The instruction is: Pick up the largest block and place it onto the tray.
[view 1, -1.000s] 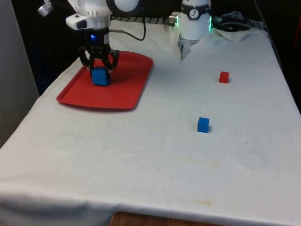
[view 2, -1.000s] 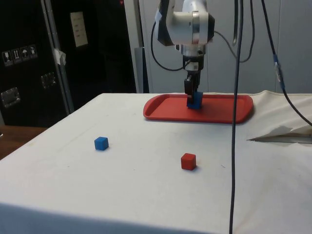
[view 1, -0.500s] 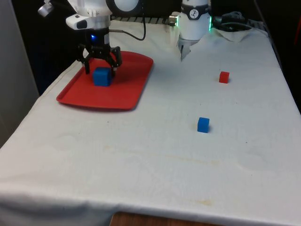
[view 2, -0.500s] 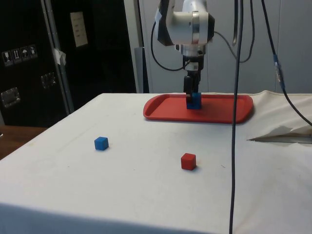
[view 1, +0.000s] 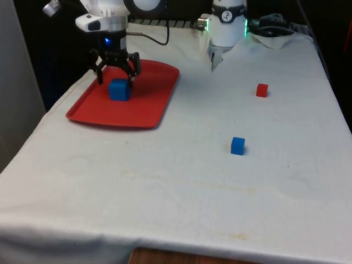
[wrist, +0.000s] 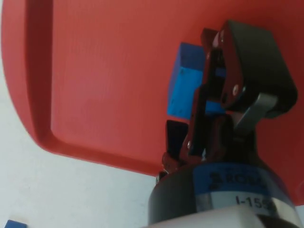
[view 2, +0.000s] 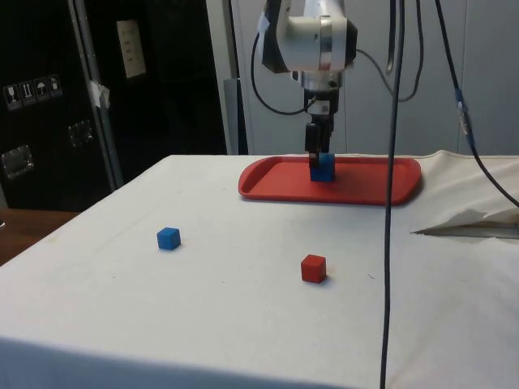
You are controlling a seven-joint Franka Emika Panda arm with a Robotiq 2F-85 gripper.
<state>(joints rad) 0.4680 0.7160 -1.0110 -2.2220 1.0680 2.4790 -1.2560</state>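
Observation:
The largest block, a blue cube, rests flat on the red tray at the front view's far left. My gripper hovers just above it, open, with one finger on each side of the cube's top and nothing held. From the side, the gripper stands over the blue cube in the middle of the tray. The wrist view has the blue cube lying on the tray's floor between the spread fingers.
A small blue block lies on the white cloth towards the front view's right, and a small red block lies farther back. The side view has the same small blue block and red block. Cables hang at the side view's right.
The jaws have gone from shut on the blue cube to wide open, letting it go on the tray. The gripper has risen slightly above it.

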